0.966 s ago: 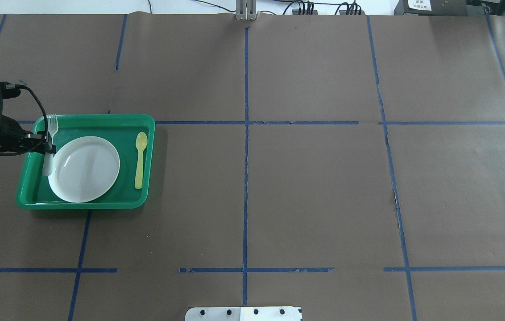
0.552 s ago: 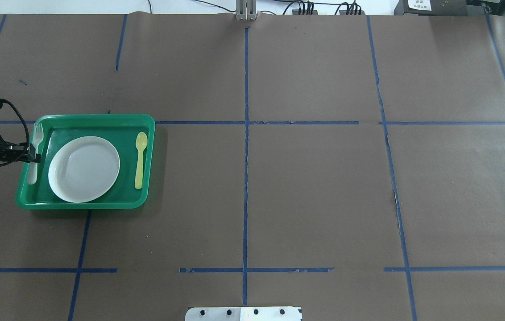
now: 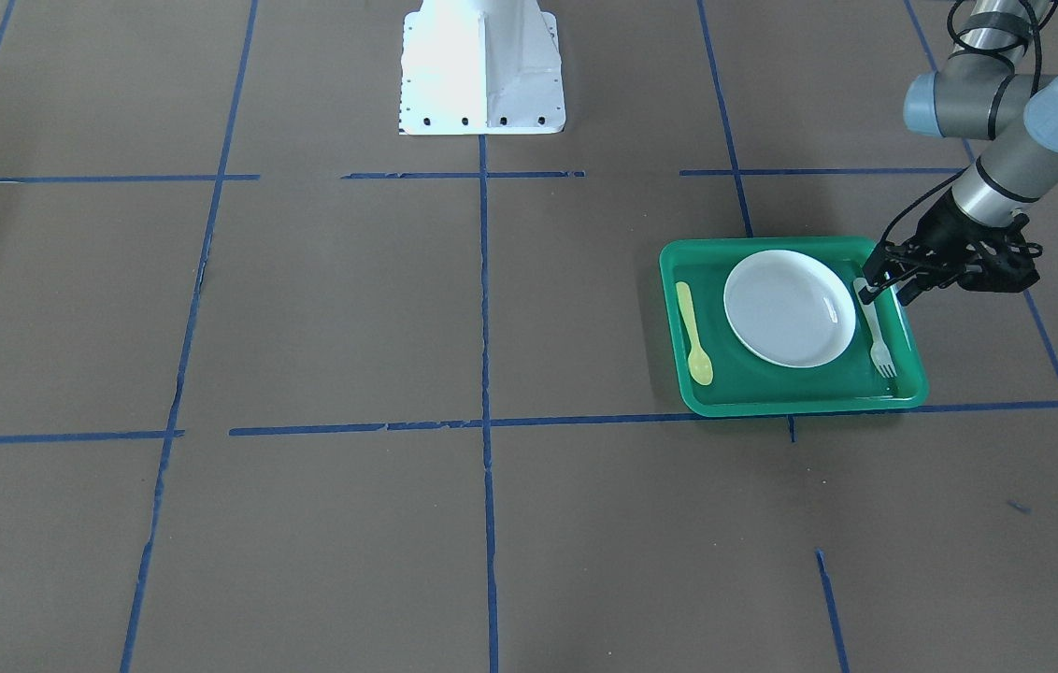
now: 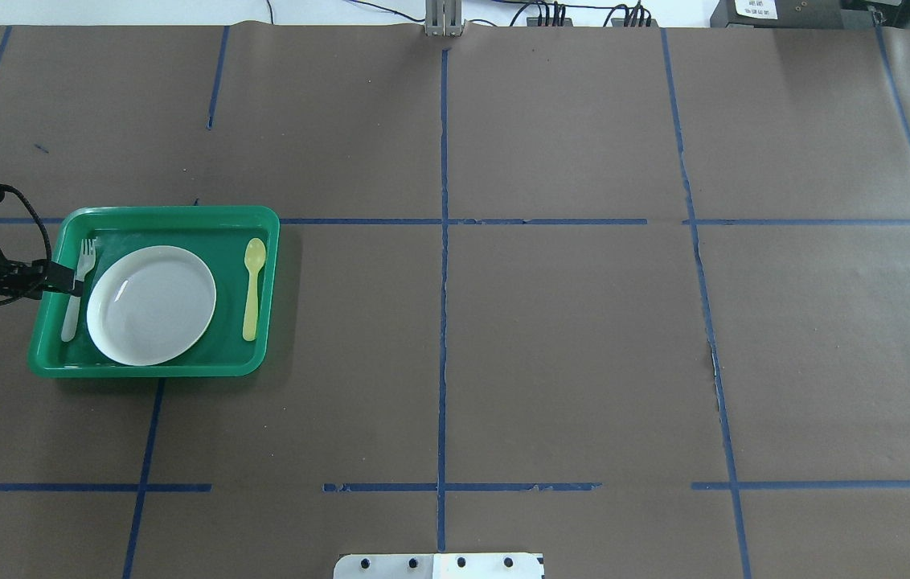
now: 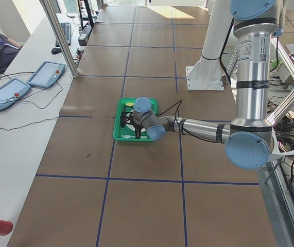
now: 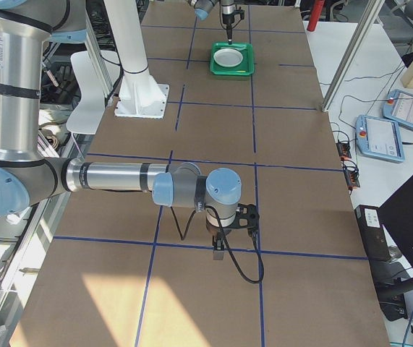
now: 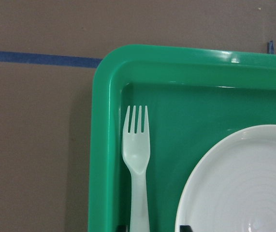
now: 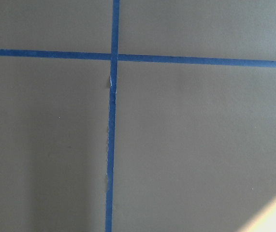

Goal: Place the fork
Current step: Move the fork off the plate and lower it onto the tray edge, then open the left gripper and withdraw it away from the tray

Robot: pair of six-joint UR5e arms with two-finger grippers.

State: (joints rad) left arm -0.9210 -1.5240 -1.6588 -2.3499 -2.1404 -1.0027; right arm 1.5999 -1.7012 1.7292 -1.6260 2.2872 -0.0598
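One fork [image 7: 137, 159] lies flat inside the green tray [image 4: 182, 215], along its wall on the robot's left. The left gripper [image 4: 69, 283] is spread astride the handle, gripping nothing. Opening of the right gripper [image 6: 220, 249], well away from the tray — cannot tell.

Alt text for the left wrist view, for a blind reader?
A pale plastic fork lies flat in a green tray, between the tray's left wall and a white plate, tines toward the top. Brown table beyond.
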